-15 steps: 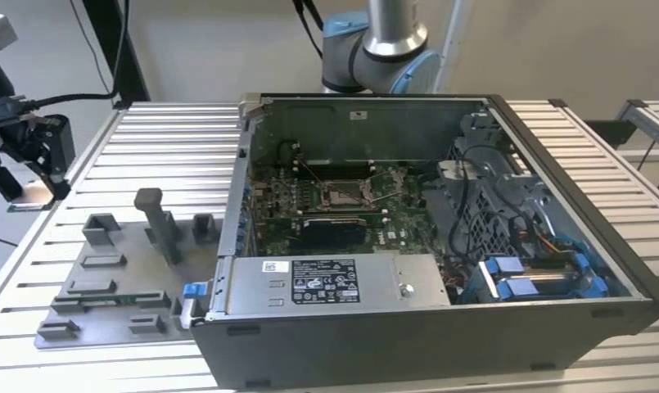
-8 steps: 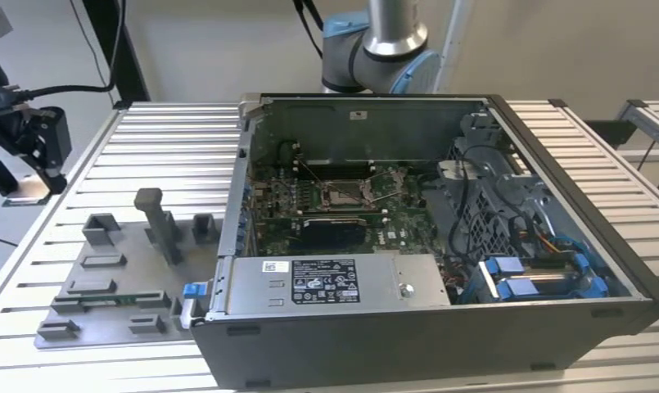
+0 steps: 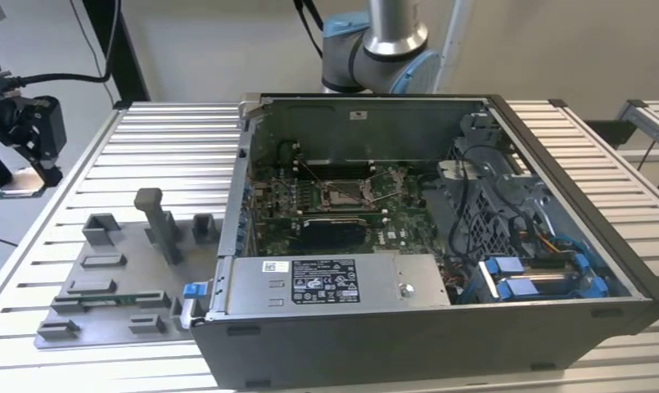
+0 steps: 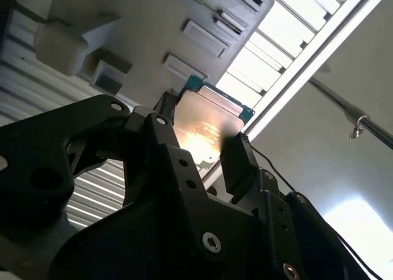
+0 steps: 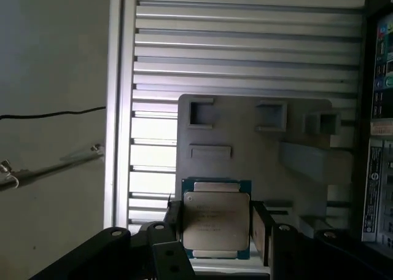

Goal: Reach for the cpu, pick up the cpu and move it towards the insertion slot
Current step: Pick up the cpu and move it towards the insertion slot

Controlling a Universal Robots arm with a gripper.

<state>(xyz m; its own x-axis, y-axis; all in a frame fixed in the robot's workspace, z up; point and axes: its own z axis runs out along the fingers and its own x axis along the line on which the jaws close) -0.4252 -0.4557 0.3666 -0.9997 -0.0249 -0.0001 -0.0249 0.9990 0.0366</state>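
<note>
One chip was all I had in the hand. In both wrist views its two black fingers were closed against opposite edges of the chip, with the silvery top facing the cameras. In the exterior view the hand hung at the exterior view's far left, raised clear of the slatted surface, with the grey fixture plate below it. The socket lay well apart to the right, on the green board inside the open computer case.
</note>
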